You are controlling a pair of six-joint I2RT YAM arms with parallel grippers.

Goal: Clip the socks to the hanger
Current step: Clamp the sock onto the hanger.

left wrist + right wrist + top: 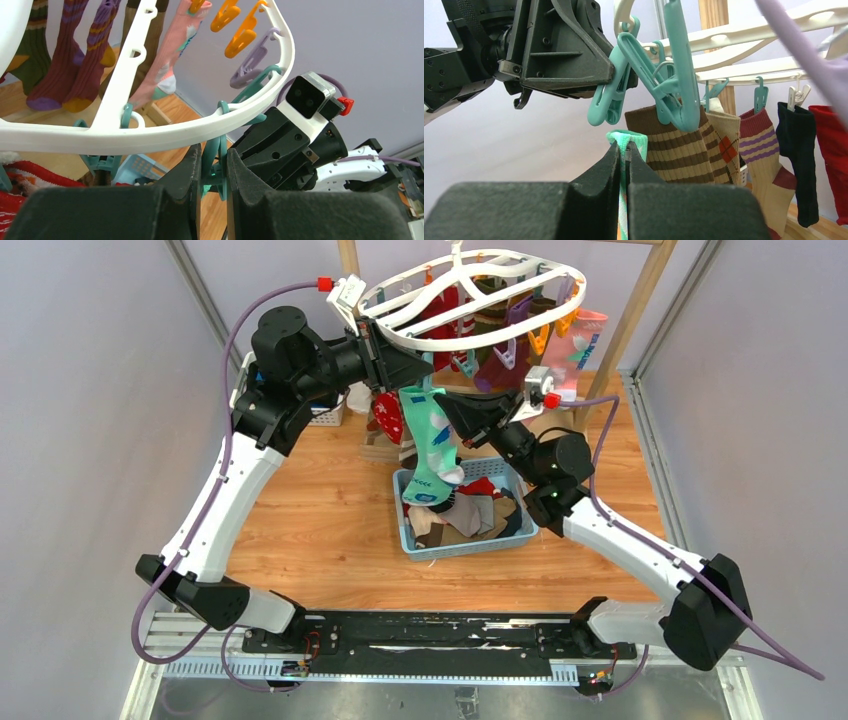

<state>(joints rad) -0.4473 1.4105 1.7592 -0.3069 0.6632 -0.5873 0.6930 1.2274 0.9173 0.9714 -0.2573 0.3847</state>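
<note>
The white oval hanger point(470, 300) hangs at the back with several socks clipped on, among them a brown striped sock point(674, 145). My left gripper point(214, 155) is shut on a teal clip point(216, 167) that dangles under the hanger's rim point(150, 132). The top view shows this gripper point(425, 368) at the rim's near side. My right gripper point(626, 150) is shut on the cuff of a mint green sock point(627, 137) just below that teal clip point(610, 97). The mint green sock point(430, 445) hangs down over the blue basket.
The blue basket point(415, 540) under the hanger holds several loose socks point(475, 515). A wooden frame point(640, 300) carries the hanger. A small white basket point(325, 415) stands at the back left. Orange clips point(235, 30) and a lilac clip point(252, 65) dangle from the rim. Grey walls close both sides.
</note>
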